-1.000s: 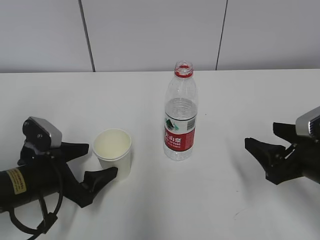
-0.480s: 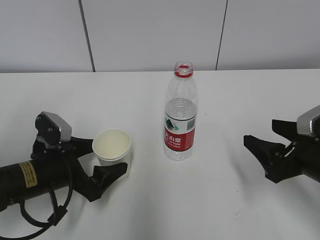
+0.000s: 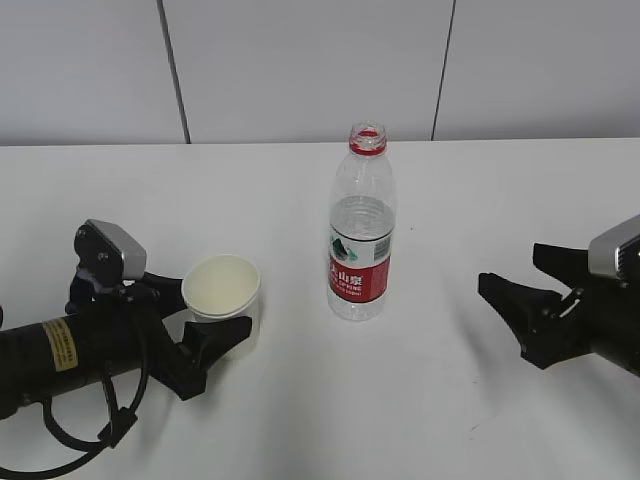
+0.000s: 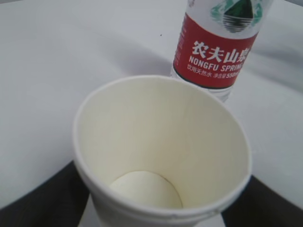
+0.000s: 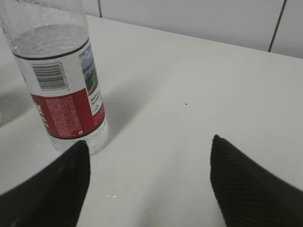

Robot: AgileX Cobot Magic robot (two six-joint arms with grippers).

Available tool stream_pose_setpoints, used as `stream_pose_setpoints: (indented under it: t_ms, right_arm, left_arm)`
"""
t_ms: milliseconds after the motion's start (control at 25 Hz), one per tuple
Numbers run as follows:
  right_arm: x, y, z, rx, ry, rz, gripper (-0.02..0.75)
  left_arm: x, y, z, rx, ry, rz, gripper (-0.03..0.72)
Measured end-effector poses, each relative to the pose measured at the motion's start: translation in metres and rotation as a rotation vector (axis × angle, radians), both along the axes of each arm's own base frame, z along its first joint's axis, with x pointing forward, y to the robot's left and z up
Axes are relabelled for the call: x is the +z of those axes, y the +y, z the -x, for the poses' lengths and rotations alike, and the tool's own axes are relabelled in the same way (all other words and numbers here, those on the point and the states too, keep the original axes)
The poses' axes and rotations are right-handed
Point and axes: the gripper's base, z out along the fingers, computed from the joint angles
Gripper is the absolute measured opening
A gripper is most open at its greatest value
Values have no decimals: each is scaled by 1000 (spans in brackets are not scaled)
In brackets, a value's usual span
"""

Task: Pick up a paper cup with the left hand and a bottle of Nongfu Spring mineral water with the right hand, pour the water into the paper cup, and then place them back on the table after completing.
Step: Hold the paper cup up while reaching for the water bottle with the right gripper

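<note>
An empty white paper cup [image 3: 224, 296] stands on the white table [image 3: 450, 190]. My left gripper [image 3: 212, 312], on the arm with the yellow sticker, is open with one finger on each side of the cup, close to its walls. In the left wrist view the cup [image 4: 161, 151] fills the gap between the dark fingers [image 4: 33, 203]. The uncapped Nongfu Spring bottle [image 3: 362, 240] with the red label stands mid-table, its water [image 3: 362, 215] about half way up. My right gripper [image 3: 510, 267] is open and empty to the bottle's right. In the right wrist view the bottle [image 5: 59, 80] is ahead-left of that gripper [image 5: 149, 142].
A grey panelled wall [image 3: 300, 60] runs behind the table's far edge. The bottle [image 4: 218, 42] stands just beyond the cup as the left wrist view shows it. Bare tabletop lies between the bottle and the right gripper.
My left gripper has slid forward so that its fingers straddle the cup, and the cup has shifted slightly left. My right gripper has crept a little toward the bottle.
</note>
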Motion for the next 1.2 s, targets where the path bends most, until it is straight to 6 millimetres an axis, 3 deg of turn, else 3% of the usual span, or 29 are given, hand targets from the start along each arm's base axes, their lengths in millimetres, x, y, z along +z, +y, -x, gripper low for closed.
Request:
stream_pose_setpoints:
  t_ms: [200, 640, 880, 1200]
  right_arm:
    - [-2, 3, 1, 42, 1, 3, 587]
    - [5, 12, -21, 173, -15, 33, 587]
    - [-11, 22, -35, 273, 30, 29, 587]
    - [-31, 57, -66, 323, 31, -5, 598]
  left_arm:
    - [0, 0, 0, 0, 1, 1, 459]
    - [0, 0, 0, 3, 5, 4, 450]
    - [13, 0, -2, 9, -31, 20, 450]
    - [14, 0, -2, 19, -32, 24, 450]
